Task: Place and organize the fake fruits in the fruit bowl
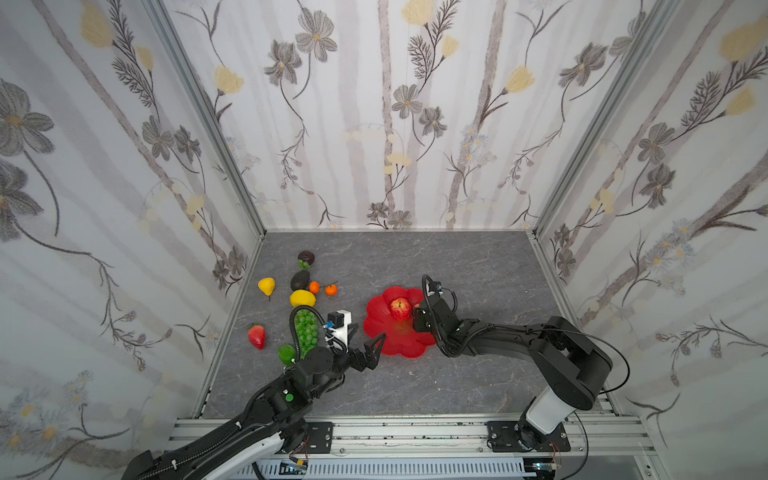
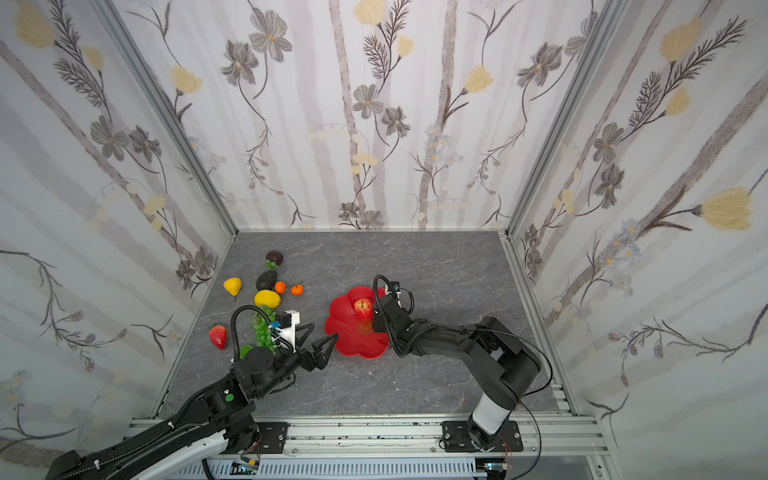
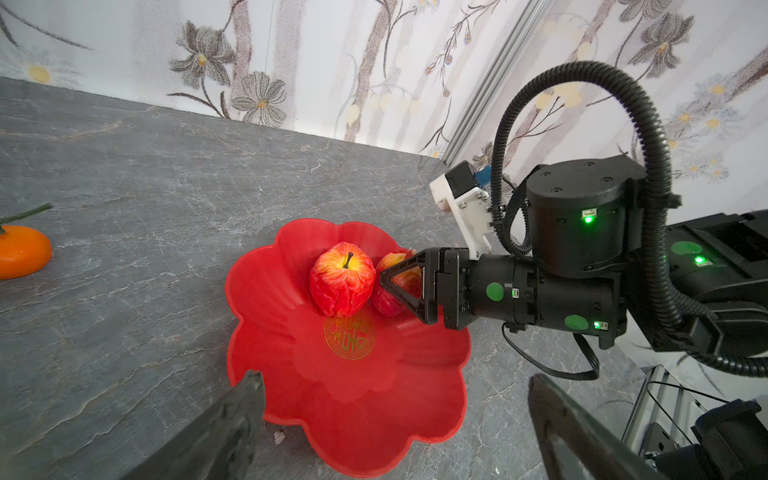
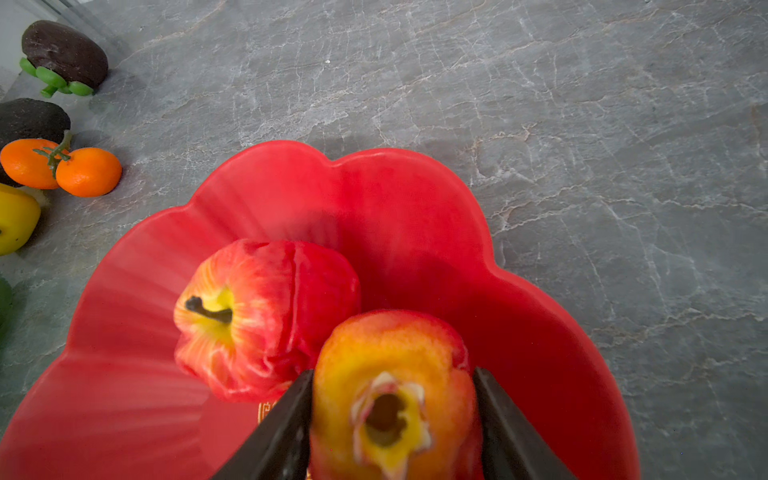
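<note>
1. Pomegranate (image 4: 395,395) is between the fingers of the right end effector (image 4: 392,372), down in the bowl (image 4: 415,199), with the apple (image 4: 257,316) just beside it.
2. Probably light, slick and a bit squishy, so grab its widest part.
3. Left end effector (image 1: 368,334): jaws spread wide, empty, by the bowl's rim.

red bowl (image 1: 399,351), orange tangerines (image 4: 88,171), grey marbled tabletop (image 1: 415,386)

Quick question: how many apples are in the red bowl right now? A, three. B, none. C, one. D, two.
C: the stemmed apple stands free in the fruit bowl, and a pomegranate sits beside it between the fingers of the right gripper.
</note>
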Controlling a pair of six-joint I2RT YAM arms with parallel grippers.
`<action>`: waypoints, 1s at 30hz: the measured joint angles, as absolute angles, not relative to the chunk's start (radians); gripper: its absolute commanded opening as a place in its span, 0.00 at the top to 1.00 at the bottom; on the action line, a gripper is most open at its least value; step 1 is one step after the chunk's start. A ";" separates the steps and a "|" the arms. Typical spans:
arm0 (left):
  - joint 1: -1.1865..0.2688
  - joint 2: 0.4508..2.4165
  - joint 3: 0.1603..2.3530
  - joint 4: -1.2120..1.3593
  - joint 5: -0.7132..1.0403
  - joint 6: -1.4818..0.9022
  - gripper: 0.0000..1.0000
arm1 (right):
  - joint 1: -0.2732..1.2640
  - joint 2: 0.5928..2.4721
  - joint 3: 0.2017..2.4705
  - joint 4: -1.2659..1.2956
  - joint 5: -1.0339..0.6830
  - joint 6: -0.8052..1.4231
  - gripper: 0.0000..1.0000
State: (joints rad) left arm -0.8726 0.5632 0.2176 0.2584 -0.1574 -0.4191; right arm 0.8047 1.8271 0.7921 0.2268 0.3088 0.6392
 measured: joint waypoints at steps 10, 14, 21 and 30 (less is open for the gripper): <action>-0.867 0.562 0.218 0.258 -0.157 -0.421 0.00 | 0.796 1.813 0.770 0.228 0.297 0.647 0.34; -0.865 0.556 0.217 0.258 -0.158 -0.422 0.00 | 0.793 1.801 0.770 0.228 0.294 0.646 0.30; -0.859 0.562 0.217 0.258 -0.162 -0.427 0.00 | 0.790 1.763 0.770 0.226 0.291 0.646 0.24; -0.822 0.622 0.360 0.104 -0.196 -0.441 0.00 | 0.783 1.570 0.806 0.091 0.273 0.593 0.14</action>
State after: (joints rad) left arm -0.8219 0.6220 0.3599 0.1043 -0.1963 -0.4412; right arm 0.7834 1.5696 0.8059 0.0914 0.2726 0.5926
